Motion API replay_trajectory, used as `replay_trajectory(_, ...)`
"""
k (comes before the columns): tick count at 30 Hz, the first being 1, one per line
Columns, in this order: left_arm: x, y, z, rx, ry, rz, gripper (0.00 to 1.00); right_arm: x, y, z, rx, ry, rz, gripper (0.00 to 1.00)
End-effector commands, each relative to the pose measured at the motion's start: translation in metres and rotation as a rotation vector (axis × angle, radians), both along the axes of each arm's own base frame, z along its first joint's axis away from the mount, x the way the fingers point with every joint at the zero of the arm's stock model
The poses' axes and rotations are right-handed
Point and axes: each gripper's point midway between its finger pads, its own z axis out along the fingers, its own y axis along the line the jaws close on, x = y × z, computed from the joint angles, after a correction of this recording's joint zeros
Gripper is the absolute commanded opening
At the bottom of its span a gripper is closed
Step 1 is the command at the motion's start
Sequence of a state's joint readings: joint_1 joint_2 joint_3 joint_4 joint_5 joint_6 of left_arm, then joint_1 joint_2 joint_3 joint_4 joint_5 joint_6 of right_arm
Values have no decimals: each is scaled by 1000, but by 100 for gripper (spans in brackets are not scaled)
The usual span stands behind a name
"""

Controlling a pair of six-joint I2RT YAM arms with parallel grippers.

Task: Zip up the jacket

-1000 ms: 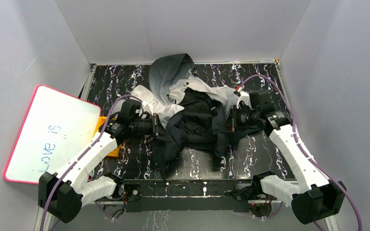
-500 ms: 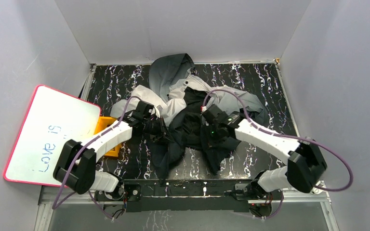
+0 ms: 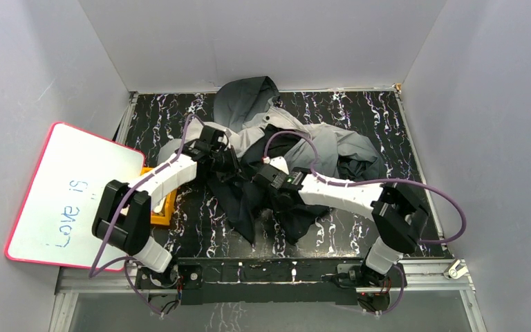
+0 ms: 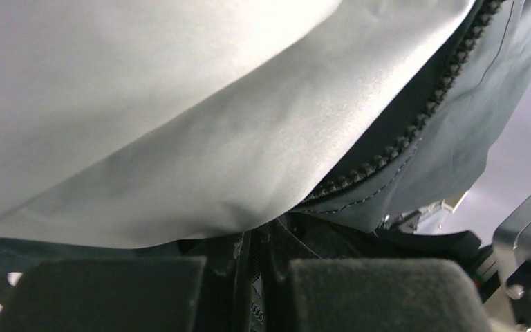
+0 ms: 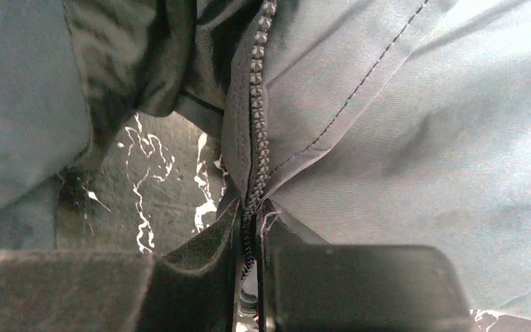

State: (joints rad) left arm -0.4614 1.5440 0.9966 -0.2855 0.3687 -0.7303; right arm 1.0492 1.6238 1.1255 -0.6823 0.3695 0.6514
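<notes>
My left claw (image 4: pixel 263 280) pinched shut on the jacket (image 3: pixel 335 146) at its zipper edge, my right claw (image 5: pixel 250 273) clamped on a toothed edge too, garment crumpled on the worktop (image 3: pixel 380 114)

right hand (image 3: pixel 263 178) swung left toward left hand (image 3: pixel 235 164), jacket (image 3: pixel 339 145) bunched inward

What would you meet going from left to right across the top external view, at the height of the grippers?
whiteboard → orange object → left gripper → right gripper. Both grippers are shut on the jacket, which spans them, so it is left out of the order.
</notes>
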Motion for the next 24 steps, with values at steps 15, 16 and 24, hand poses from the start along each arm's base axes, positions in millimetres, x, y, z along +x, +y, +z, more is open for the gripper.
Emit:
replay_trajectory(15,24,18,62,23,-222,-69,70,-1,5,76,255,-138,-16,74)
replay_trajectory(16,20,20,65,24,-228,-76,73,-5,2,79,268,-137,-10,75)
replay_trajectory(24,-29,41,74,56,-214,-137,85,-35,-33,82,260,-80,12,75)
